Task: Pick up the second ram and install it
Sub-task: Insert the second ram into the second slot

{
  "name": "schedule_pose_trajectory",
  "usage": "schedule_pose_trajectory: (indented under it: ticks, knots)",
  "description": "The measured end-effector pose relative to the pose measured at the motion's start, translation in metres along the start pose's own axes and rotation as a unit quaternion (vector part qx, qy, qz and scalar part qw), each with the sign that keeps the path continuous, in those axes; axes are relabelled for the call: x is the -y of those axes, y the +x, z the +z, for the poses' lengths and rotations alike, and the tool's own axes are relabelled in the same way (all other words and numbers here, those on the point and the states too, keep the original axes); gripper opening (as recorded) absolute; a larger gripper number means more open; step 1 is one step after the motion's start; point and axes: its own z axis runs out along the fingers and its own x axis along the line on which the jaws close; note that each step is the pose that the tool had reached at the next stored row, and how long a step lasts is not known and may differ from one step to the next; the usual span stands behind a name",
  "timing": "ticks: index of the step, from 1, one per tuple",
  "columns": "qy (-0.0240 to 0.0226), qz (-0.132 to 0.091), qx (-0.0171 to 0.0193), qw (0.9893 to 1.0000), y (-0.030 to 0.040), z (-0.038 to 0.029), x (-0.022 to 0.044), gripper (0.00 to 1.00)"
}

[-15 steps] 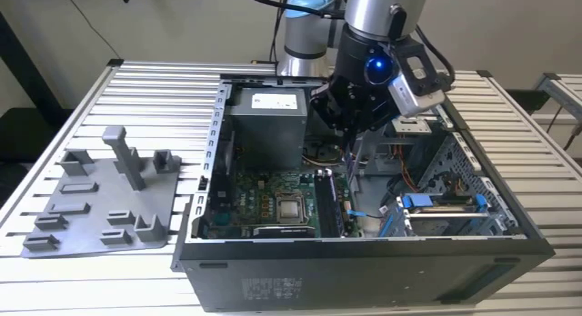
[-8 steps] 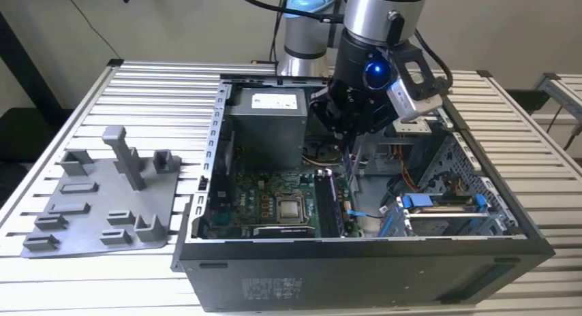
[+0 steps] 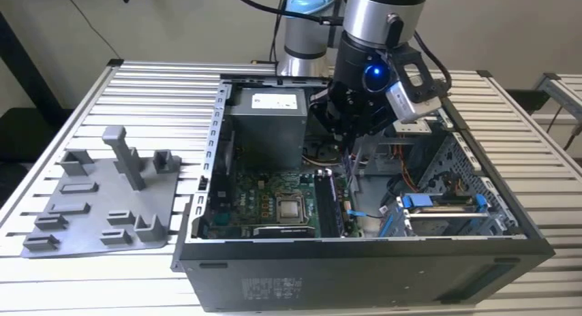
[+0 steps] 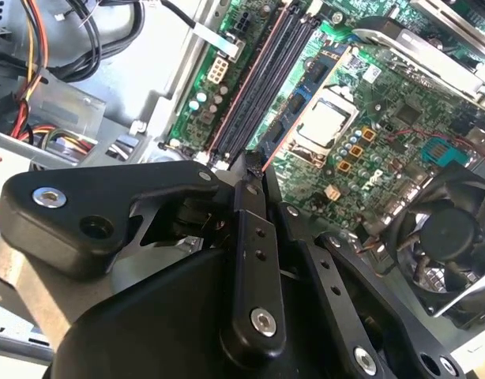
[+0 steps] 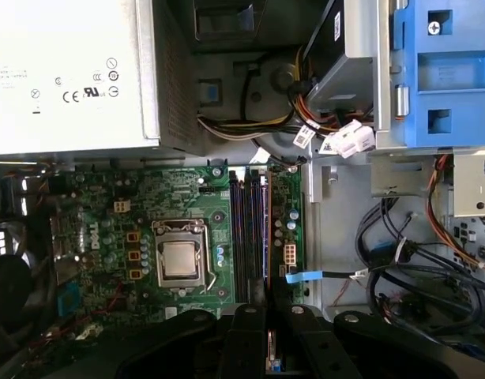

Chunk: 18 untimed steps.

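My gripper [image 3: 347, 137] hangs inside the open computer case [image 3: 364, 261], above the motherboard. Its black fingers [image 4: 249, 237] stand close together, shut on a thin board seen edge-on, the second ram [image 4: 264, 163]. A sliver of that ram [image 5: 270, 353] shows between the fingers in the first wrist view, where the gripper [image 5: 268, 320] sits just off one end of the long black memory slots [image 5: 246, 237]. The same slots [image 4: 258, 87] run away from the fingertips in the second wrist view. In the exterior view the slots [image 3: 329, 197] lie below the gripper.
A processor socket [image 5: 179, 259] lies beside the slots, with a fan [image 4: 456, 237] further off. The power supply [image 3: 266, 122] stands at the case's back. Blue drive clips [image 3: 437, 201] and loose cables [image 5: 416, 268] crowd the exterior view's right. A grey fixture plate [image 3: 91, 200] lies outside the case.
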Motion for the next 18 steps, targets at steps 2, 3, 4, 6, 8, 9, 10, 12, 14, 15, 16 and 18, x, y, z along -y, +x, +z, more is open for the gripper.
schedule_pose_trajectory:
  ticks: [2,3,4,6,8,9,10,12,14,15,16,18]
  knots:
    - [-0.0001,0.000,0.0000,1.0000,0.0000,0.0005,0.0000,0.14]
    - [-0.0001,0.000,0.0000,1.0000,0.0000,0.0007,0.0000,0.14]
    - [0.0000,0.000,0.0000,1.0000,0.0000,0.0008,0.0000,0.14]
    - [0.0000,0.000,0.0000,1.0000,0.0000,0.0011,0.0000,0.14]
    - [-0.0001,0.000,0.0000,1.0000,0.0000,0.0017,-0.0001,0.14]
    - [-0.0001,0.000,0.0000,1.0000,0.0000,0.0019,0.0000,0.14]
    - [-0.0001,0.000,0.0000,1.0000,0.0000,0.0019,0.0000,0.14]
    - [-0.0004,0.000,0.0000,1.0000,0.0000,0.0019,-0.0001,0.14]
    - [-0.0007,0.000,0.0000,1.0000,0.0000,0.0019,-0.0001,0.14]
    - [-0.0007,0.000,0.0000,1.0000,0.0000,0.0019,-0.0001,0.14]
    - [-0.0008,0.000,0.0000,1.0000,0.0000,0.0019,-0.0001,0.14]
    - [-0.0009,0.000,0.0000,1.0000,0.0000,0.0019,-0.0001,0.14]
